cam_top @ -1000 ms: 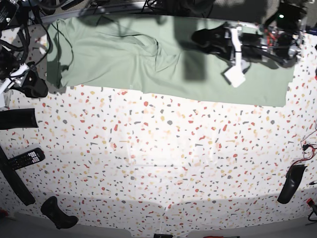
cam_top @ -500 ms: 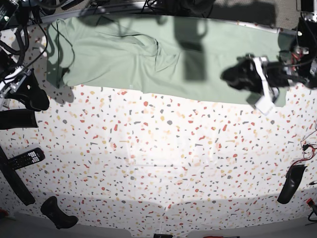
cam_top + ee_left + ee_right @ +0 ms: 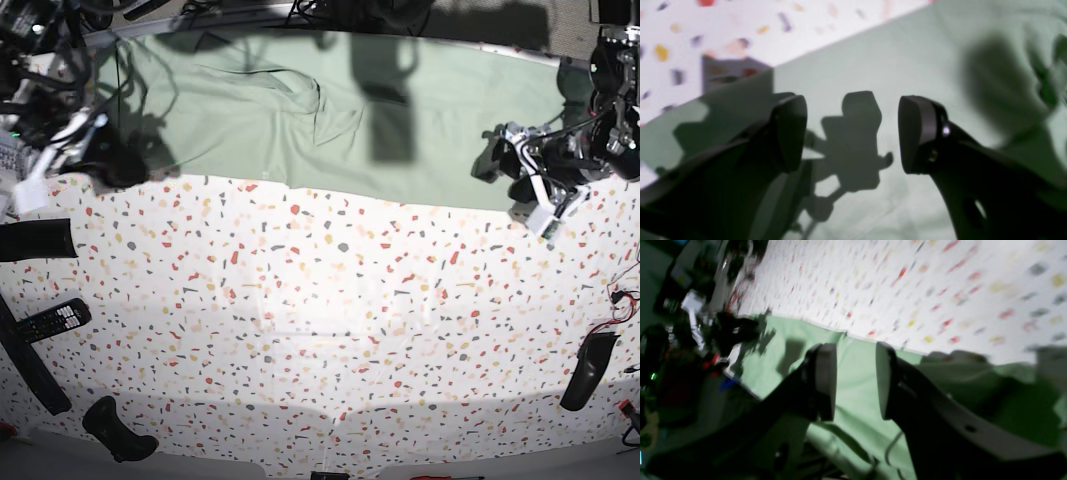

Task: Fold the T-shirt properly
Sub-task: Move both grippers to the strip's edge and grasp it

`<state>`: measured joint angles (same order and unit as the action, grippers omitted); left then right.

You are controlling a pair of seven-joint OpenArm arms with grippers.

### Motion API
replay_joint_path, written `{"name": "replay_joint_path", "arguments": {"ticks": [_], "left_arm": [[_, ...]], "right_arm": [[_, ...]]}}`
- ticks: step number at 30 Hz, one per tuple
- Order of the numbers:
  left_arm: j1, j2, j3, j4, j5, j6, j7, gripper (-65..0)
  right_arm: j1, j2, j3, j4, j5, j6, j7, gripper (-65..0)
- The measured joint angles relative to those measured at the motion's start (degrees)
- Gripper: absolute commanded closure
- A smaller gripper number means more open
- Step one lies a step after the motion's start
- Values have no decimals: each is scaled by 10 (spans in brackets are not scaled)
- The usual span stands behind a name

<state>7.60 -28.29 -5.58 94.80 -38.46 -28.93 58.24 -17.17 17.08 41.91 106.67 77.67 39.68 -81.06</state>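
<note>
The pale green T-shirt (image 3: 300,110) lies spread flat along the far edge of the table, collar end to the left. My left gripper (image 3: 506,170) hovers over its lower right corner. In the left wrist view this gripper (image 3: 852,133) stands open just above the T-shirt (image 3: 873,60), with only its shadow between the fingers. My right gripper (image 3: 118,165) is at the shirt's left end. The right wrist view shows it (image 3: 853,383) open over the T-shirt (image 3: 857,353), the gap empty, the cloth's edge just beyond.
The speckled table (image 3: 330,300) stretches toward the camera. A remote control (image 3: 55,320) and black bars (image 3: 35,240) lie at the left. Another black piece (image 3: 118,430) sits at the front left and one (image 3: 588,370) at the right. Cables (image 3: 40,60) crowd the far left corner.
My left arm swung from above the shirt's middle right to its lower right corner and its jaws widened. My right arm moved onto the shirt's left end.
</note>
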Motion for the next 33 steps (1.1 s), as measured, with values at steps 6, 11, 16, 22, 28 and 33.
{"name": "replay_joint_path", "arguments": {"ticks": [6,11,16,22,28,33], "left_arm": [[14,0,0,0,90,114,-94,-394],[30,0,0,0,140,135,-90,-393],[28,4,0,0,96,131,-96,-394],[53,44,0,0,103,118,-95,-394],[76,76,-2,1,104,81,-109,-394],[78,78,-2,1,138,79,-113,-394]], "right_arm": [[6,-17,-98,0,-106,0,62,-251],[5,-33,-176,0,-327,1,172,-251],[6,-33,-221,0,-454,0,242,-251],[5,-39,-238,0,-528,0,245,-251],[2,-38,-234,0,-539,0,252,-251],[-2,-39,-207,0,-569,0,260,-251]]}}
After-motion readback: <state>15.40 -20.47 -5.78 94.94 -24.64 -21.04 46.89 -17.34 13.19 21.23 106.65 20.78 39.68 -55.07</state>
